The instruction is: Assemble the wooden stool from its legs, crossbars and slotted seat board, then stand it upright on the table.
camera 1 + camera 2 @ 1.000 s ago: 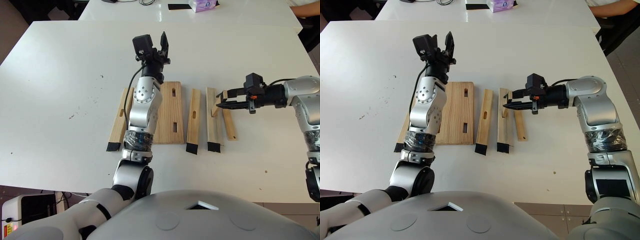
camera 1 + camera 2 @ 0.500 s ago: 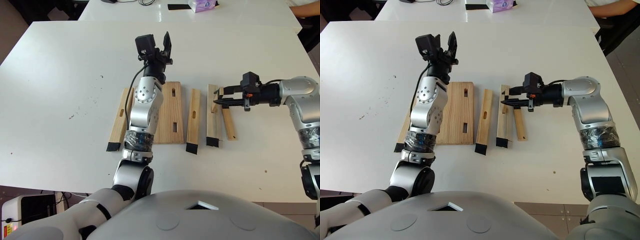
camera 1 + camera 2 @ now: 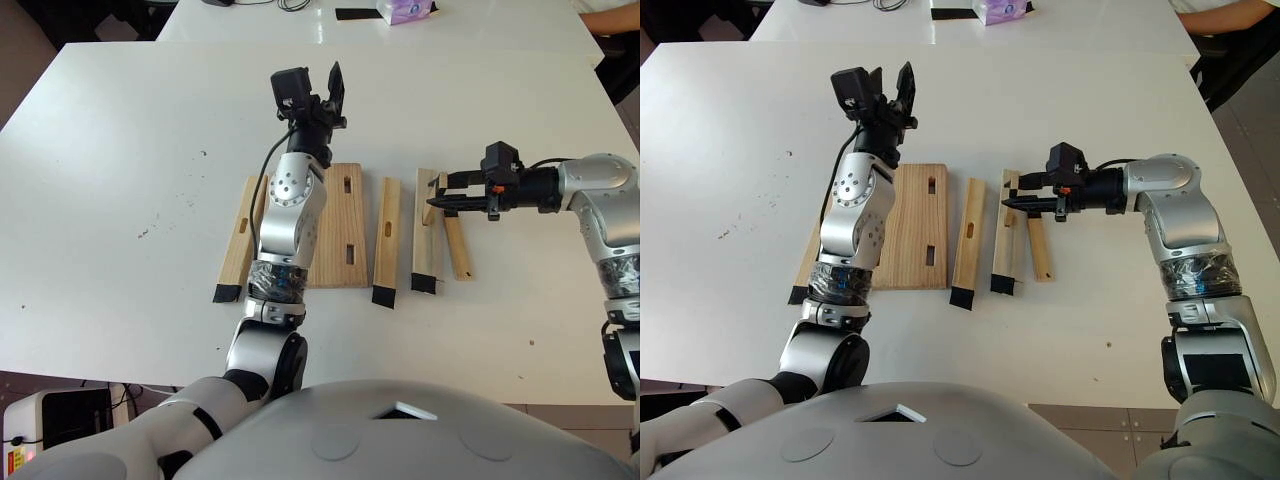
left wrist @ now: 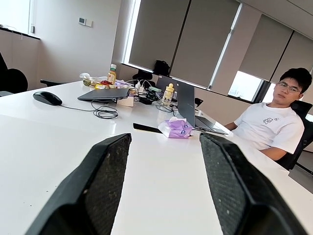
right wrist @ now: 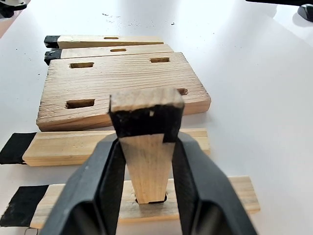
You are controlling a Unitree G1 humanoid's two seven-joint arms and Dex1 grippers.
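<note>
The slotted seat board (image 3: 345,222) lies flat at mid-table. Two legs (image 3: 240,243) lie at its left, partly under my left arm. One leg (image 3: 386,235) lies at its right, and farther right is another leg (image 3: 424,252). My right gripper (image 3: 437,200) is shut on a short crossbar (image 5: 146,161) that stands tilted with its lower end in that leg's slot (image 5: 149,199). A loose crossbar (image 3: 457,247) lies beside it. My left gripper (image 3: 890,84) is raised above the board's far edge, open with nothing in it.
The white table (image 3: 120,180) has free room to the left and along the front. A second table behind holds a purple tissue pack (image 3: 407,10) and a black strip (image 3: 355,14).
My right gripper has shifted a little left and farther from me with the crossbar. The slotted leg's black end slid slightly with it. The left arm barely moved.
</note>
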